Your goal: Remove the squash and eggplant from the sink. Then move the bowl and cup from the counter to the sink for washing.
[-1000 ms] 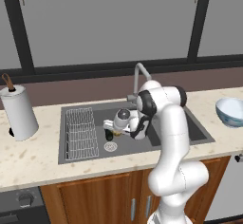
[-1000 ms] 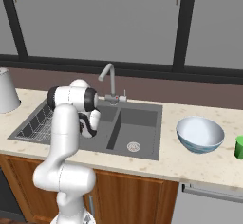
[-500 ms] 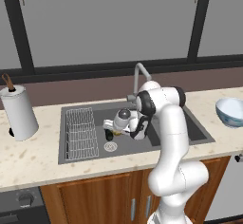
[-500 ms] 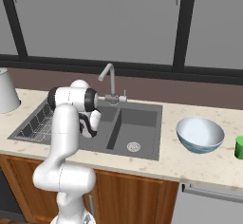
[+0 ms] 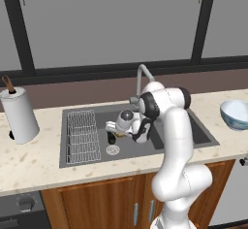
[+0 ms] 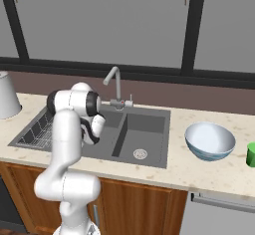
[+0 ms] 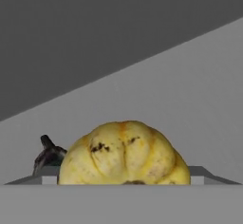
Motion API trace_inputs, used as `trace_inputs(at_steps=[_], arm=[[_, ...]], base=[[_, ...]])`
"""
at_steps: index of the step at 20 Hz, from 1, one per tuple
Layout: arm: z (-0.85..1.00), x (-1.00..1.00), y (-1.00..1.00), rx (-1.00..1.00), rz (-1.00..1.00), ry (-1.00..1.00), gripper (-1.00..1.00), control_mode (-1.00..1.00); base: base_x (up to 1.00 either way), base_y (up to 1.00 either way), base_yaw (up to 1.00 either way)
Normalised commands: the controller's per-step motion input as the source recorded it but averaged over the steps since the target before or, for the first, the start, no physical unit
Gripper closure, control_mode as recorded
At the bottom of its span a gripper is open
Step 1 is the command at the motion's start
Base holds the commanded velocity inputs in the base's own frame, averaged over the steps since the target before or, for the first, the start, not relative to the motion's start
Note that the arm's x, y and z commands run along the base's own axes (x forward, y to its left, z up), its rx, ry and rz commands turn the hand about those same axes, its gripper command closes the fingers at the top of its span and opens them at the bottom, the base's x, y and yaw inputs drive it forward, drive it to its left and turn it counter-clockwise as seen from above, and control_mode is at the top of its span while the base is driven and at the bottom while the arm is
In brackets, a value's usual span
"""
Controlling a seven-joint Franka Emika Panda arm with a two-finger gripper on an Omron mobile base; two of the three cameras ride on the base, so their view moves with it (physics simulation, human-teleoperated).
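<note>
Arm shifted slightly — fingers (image 5: 115, 135) spread at squash (image 7: 124, 154), eggplant (image 7: 49, 156) beside.

The squash (image 7: 124, 154) hides most of the eggplant (image 7: 47, 154), and the grey band cuts off its own base.

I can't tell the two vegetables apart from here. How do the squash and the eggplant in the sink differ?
The squash is yellow with brown flecks; the eggplant is near-black. The squash is round and ribbed; the eggplant is narrower, with a stem end sticking up. In the hand view the squash sits close and centred, while the eggplant peeks out from behind its left side. Both lie together in the sink, in its left basin.
</note>
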Motion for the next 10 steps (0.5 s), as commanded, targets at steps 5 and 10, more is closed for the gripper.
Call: trace_inputs(at_steps=[5,10], arm=[[0.38,-0.08,0.07,-0.14,0.0,0.0,1.0,-1.0],[0.43,-0.15,-0.01,-0.07,0.02,0.0,1.0,-1.0]], base=[[0.0,0.0,0.0],[0.0,0.0,0.0]])
